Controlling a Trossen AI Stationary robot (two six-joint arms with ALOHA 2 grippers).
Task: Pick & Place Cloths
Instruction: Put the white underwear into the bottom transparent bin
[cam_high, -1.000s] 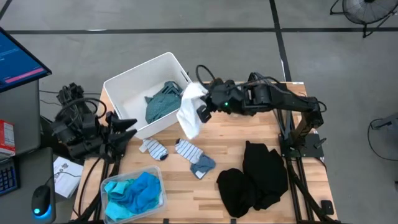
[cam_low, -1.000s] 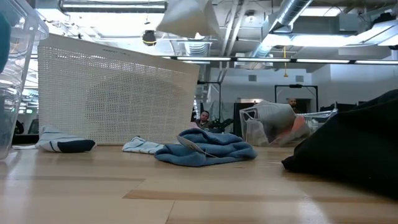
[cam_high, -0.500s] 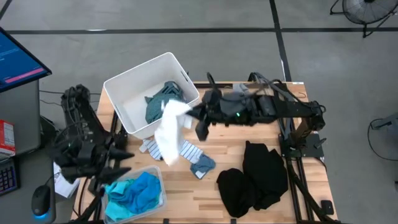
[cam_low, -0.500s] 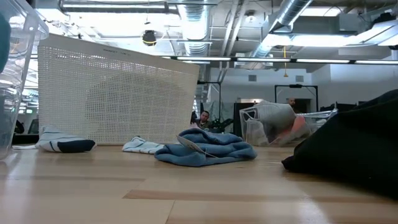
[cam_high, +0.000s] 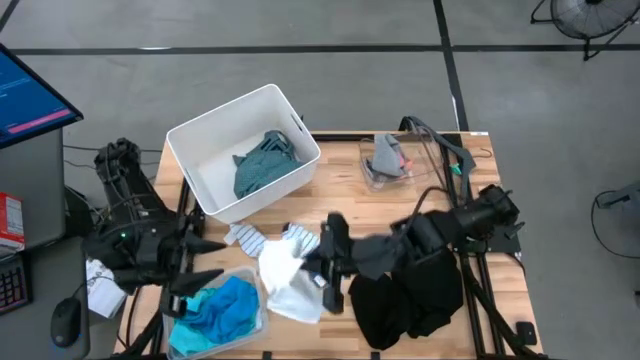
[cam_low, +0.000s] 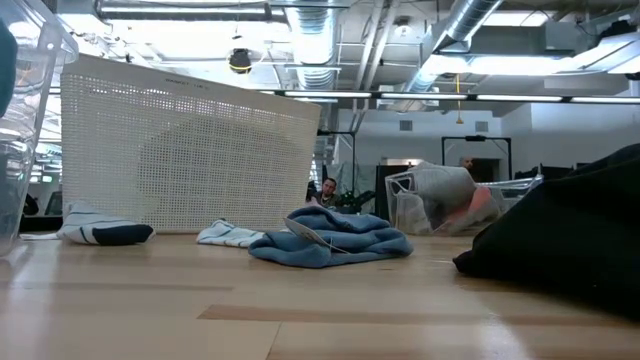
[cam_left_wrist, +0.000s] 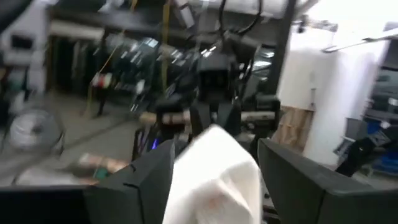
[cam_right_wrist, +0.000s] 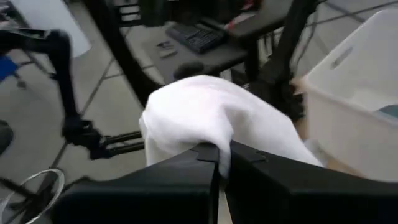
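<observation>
Carrying step: right gripper (cam_high: 318, 268) clamped on white shirt (cam_high: 287, 282) above table (cam_high: 340, 190); left gripper (cam_high: 205, 262) parted, empty. Next, likely a handover or release.

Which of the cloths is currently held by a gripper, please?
The white cloth, pinched in the shut right gripper above the table's front; the others lie loose.

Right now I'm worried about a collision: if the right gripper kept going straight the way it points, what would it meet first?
The right gripper, shut on the white cloth, points toward the left gripper; that gripper and the clear tub lie nearest, though depth is unclear.
</observation>
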